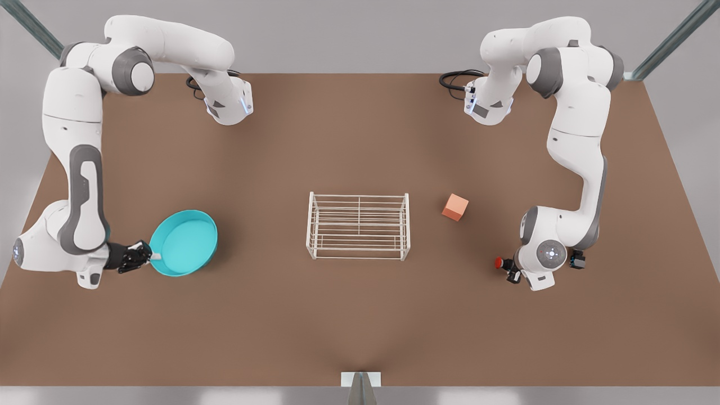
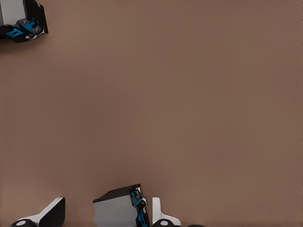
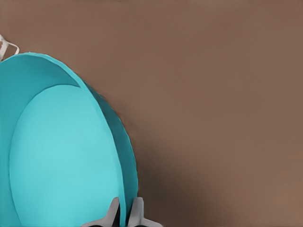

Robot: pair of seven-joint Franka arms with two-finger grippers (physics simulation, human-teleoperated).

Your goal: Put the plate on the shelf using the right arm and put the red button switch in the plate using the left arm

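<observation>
My right gripper (image 1: pixel 147 257) is shut on the near rim of the turquoise plate (image 1: pixel 184 242) at the front view's left. In the right wrist view its fingertips (image 3: pixel 113 215) pinch the plate (image 3: pixel 61 156) edge, and the dish sits tilted over the table. The white wire shelf (image 1: pixel 358 226) stands at mid-table, well apart from the plate. At the front view's right, the red button switch (image 1: pixel 499 262) lies beside the left arm's hand. My left gripper (image 2: pixel 106 215) is open, and the switch body (image 2: pixel 118 208) sits between its fingers (image 2: pixel 52 213), close against one of them.
An orange cube (image 1: pixel 455 207) rests between the shelf and the left arm. A second small black switch-like box (image 1: pixel 576 260) sits on the other side of the left hand, also seen as a box (image 2: pixel 21 21) in the left wrist view. Brown table all around.
</observation>
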